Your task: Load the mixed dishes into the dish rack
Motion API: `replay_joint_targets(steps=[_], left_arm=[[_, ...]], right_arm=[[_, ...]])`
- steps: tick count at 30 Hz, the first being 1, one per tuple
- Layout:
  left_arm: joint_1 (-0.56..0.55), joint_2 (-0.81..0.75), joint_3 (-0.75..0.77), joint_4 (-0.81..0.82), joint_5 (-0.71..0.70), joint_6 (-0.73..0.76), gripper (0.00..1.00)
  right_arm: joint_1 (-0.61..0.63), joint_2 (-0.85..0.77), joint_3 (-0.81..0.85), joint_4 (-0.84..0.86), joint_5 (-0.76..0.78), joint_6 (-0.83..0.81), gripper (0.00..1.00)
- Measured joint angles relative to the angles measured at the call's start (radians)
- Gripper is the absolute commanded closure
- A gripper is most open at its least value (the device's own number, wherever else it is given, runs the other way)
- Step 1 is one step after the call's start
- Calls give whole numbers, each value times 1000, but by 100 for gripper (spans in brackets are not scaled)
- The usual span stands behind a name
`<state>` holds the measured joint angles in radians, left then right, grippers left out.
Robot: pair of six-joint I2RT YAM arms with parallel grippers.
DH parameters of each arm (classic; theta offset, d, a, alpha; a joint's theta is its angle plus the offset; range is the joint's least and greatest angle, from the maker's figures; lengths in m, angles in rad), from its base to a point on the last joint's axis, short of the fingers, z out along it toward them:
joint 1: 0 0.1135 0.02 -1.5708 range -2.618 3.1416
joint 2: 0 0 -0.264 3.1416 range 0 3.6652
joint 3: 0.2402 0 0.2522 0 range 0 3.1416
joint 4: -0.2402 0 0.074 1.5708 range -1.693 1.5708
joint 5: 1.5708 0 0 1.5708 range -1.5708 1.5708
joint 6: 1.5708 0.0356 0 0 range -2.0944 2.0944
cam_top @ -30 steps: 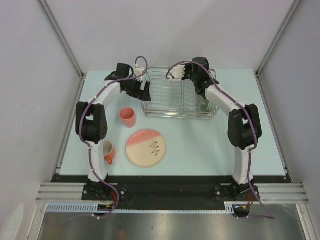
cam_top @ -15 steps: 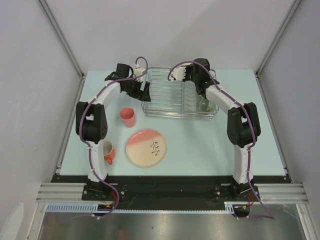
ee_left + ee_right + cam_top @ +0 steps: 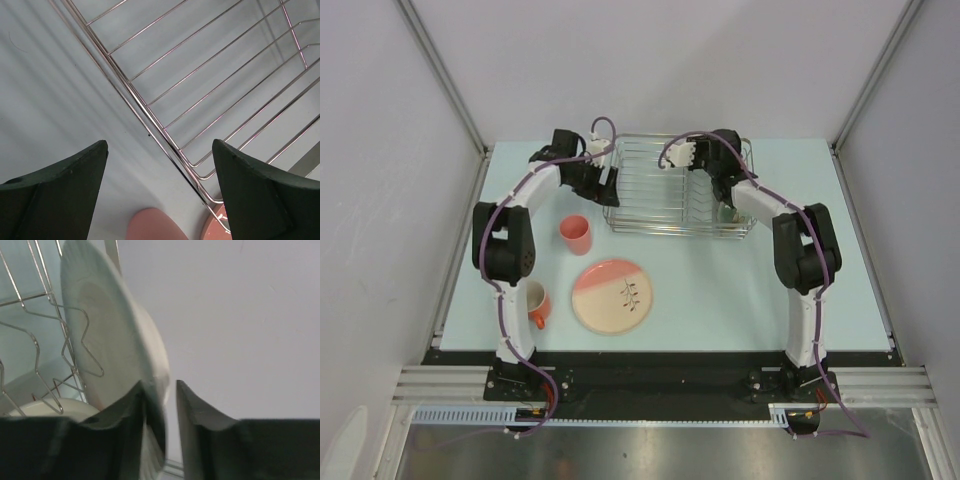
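The dish rack stands at the back of the table. A white plate stands upright in its wire slots. My right gripper straddles the plate's rim, slightly open: the rim lies against the left finger, with a gap to the right finger. A small cream bowl sits lower in the rack. My left gripper hangs wide open and empty over the table beside the rack's left edge. The salmon-pink tumbler, the pink-and-cream plate and the orange mug stand on the table.
A green bowl sits at the rack's right end, under my right gripper. My left gripper is close to the rack's left wall. The tumbler's rim lies just below my left fingers. Grey walls enclose the table on three sides.
My right arm has moved down a little over the rack's right end. My left arm has stayed nearly still at the rack's left edge.
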<state>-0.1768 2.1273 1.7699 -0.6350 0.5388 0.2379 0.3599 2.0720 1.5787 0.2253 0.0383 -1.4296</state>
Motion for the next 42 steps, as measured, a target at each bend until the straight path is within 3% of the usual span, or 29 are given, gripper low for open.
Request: replay_joint_targets(steps=[1,3,4,5,16,30,42], left_arm=[[1,0,0,0,0,1,9],[5,0,0,-3,0,3,9],[6,0,0,-5,0,4,8],[8,0,0,-5,0,6,8],[10,-10,-1,-27,16,8,6],[9,-185,-53,-51,48,26,4],[9,-207,-97,-57,55,25,4]], right_arm=[[0,0,-7,15,5,6,44],[-1,0,-23,40,11,21,32],[-1,0,-29,53,14,30,12],[-1,0,-33,63,18,42,0],[42,-40,-66,125,150,142,0],[196,-391,-109,-66,283,277,0],[165,-432,-109,-253,335,466,0]])
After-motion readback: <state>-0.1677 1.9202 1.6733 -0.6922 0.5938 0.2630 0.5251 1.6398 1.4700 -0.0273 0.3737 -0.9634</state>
